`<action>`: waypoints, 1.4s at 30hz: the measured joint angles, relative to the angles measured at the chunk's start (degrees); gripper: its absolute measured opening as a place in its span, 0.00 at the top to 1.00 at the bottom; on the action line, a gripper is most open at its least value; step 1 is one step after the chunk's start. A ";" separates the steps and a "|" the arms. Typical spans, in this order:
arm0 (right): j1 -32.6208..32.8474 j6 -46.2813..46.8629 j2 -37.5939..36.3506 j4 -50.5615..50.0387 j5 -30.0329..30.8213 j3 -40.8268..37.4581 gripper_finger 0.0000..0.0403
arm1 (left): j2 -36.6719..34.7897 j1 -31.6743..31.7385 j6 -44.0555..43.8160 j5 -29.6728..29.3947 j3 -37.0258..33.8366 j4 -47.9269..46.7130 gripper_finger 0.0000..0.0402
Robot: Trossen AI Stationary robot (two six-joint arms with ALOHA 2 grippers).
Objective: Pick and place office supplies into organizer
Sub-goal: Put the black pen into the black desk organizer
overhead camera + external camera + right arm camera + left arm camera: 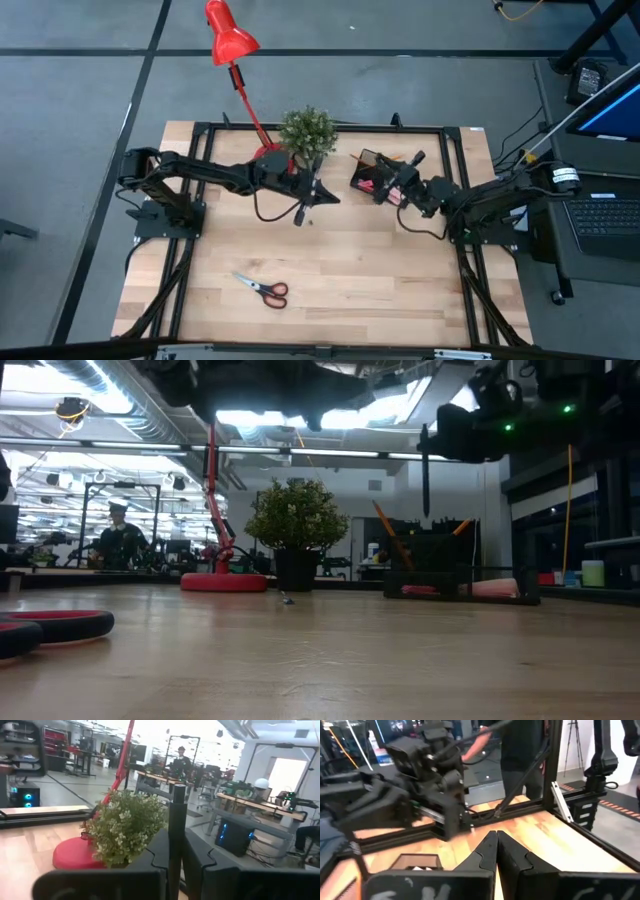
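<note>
Above the organizer (372,175) at the table's far side, the right gripper (176,851) is clamped on an upright black pen (176,825), so the step in hand looks like delivering that pen. Next it must lower the pen into a compartment, then let go. The left gripper (496,851), near the plant (307,131), is fully closed and empty. Scissors (264,288) wait well apart, on the near side.

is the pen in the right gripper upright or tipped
Upright: the right gripper is shut on the black pen, which stands vertical in the low view too.
</note>
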 joint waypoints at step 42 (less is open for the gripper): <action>-13.33 9.23 19.76 12.63 -7.65 -0.02 0.86 | 0.02 -4.23 -1.07 -4.03 -2.50 -0.10 0.99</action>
